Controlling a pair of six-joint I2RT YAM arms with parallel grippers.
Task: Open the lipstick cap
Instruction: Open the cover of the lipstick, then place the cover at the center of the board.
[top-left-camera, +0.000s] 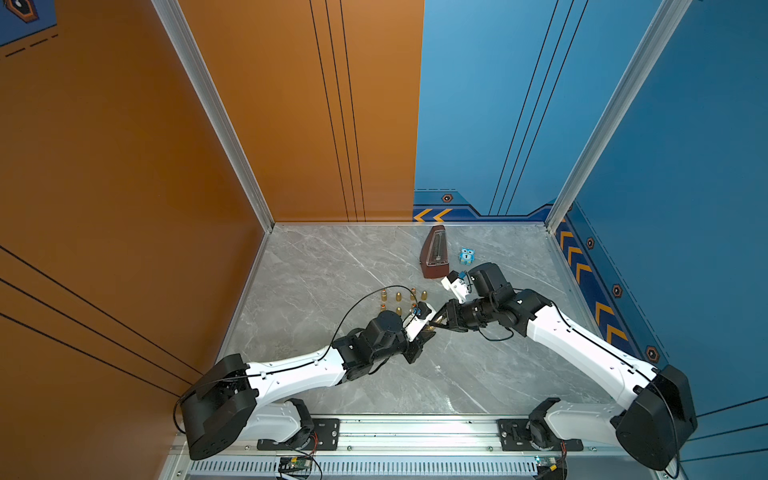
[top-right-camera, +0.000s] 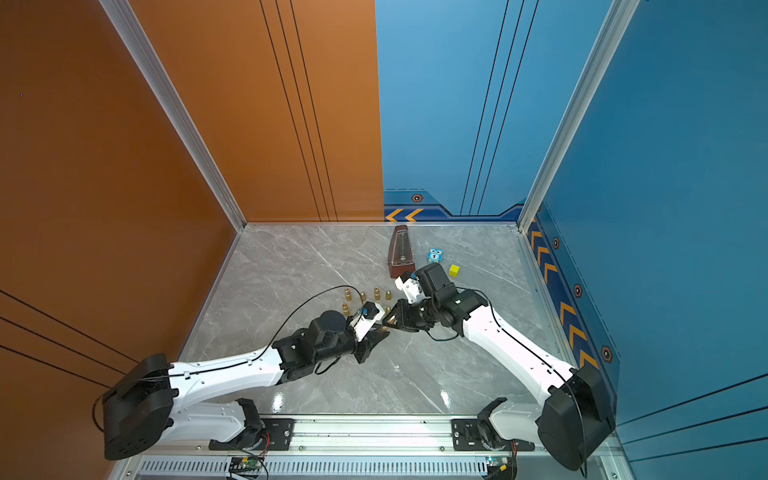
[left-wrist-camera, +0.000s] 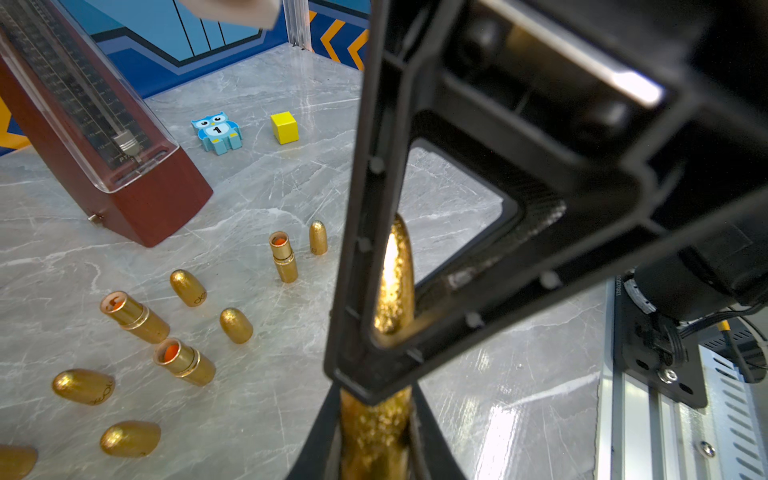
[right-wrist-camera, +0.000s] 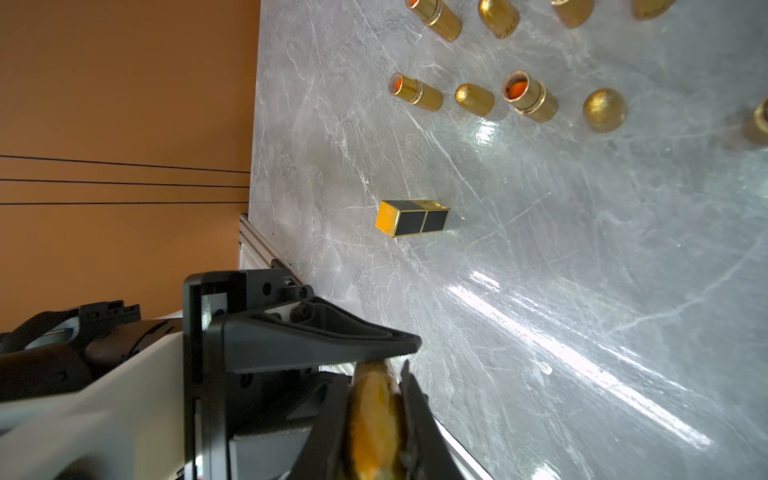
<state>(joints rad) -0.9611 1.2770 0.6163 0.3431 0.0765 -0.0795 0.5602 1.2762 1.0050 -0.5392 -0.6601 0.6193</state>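
The gold lipstick hangs above the grey marble desk, near its middle, bridged between both hands. The left hand is clamped on the base end. The right hand is closed on the rounded cap end, meeting the left tip to tip. The tube's long axis runs straight from one hand to the other, so the cap likely comes off by pulling apart along that line. The lipstick is bullet-shaped and glittery, and probably slippery.
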